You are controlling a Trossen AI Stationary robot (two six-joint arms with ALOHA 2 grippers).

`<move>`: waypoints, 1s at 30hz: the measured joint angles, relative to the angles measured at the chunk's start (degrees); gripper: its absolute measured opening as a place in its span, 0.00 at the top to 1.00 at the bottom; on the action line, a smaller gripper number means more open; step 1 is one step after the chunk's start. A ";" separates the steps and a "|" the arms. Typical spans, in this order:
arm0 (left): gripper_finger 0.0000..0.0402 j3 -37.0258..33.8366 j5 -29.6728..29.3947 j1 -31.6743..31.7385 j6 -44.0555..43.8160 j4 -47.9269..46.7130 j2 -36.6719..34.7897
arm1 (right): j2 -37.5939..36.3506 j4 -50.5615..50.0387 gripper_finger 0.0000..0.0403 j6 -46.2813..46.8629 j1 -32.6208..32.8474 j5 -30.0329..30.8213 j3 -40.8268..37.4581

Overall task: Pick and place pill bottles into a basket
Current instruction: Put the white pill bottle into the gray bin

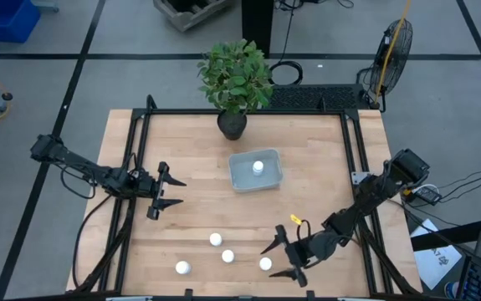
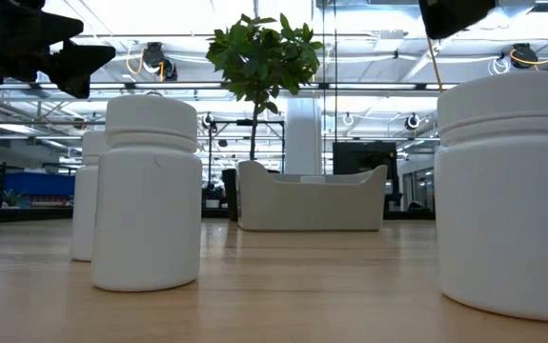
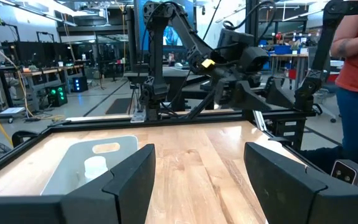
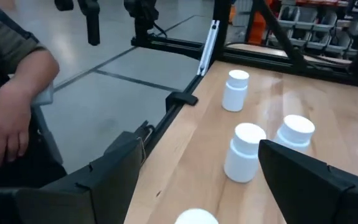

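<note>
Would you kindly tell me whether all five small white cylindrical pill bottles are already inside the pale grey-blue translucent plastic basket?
No, only one small white pill bottle sits in the pale grey-blue plastic basket; four others stand on the wooden table.

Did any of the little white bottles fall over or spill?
No, nothing looks wrong. One pill bottle stands upright inside the basket. The other four stand upright on the table, lids on. Both pincers, left and right, are open and empty.
</note>
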 joint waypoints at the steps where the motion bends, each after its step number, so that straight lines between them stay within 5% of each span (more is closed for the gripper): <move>1: 0.38 0.00 -0.02 -0.01 0.00 -0.01 0.00 | 0.15 0.04 0.22 -0.10 -0.17 0.00 0.05; 30: 0.38 0.00 -0.01 0.01 0.00 0.00 -0.01 | 0.32 -2.41 0.22 0.13 -1.12 0.04 0.05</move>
